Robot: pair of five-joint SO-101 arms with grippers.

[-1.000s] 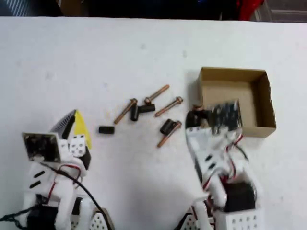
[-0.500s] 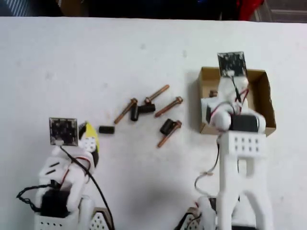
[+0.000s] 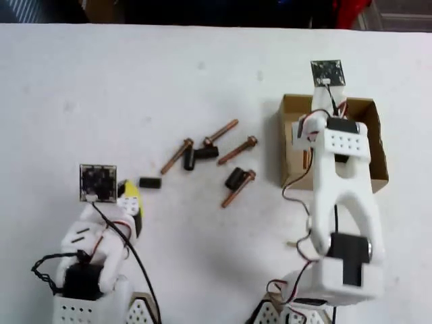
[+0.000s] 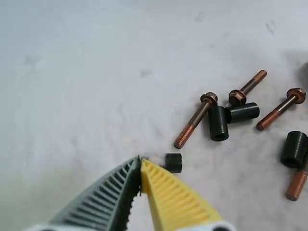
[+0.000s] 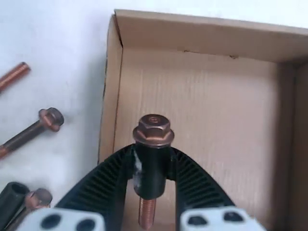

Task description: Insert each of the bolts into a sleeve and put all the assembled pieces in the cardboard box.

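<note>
While our right pincer [image 5: 152, 155] clamps a black cylindrical sleeve [image 5: 153, 168] with a copper hex-head bolt [image 5: 153, 130] through it above the open brown cardboard box [image 5: 202, 33], we see our left pincer [image 4: 140, 166] closed, tips just beside a short black sleeve [image 4: 173, 162] on the white table [image 4: 72, 72]

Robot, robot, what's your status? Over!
Right gripper shut on sleeved bolt, over box. Left gripper shut, empty, beside a loose sleeve. Nothing blocking the box.
</note>
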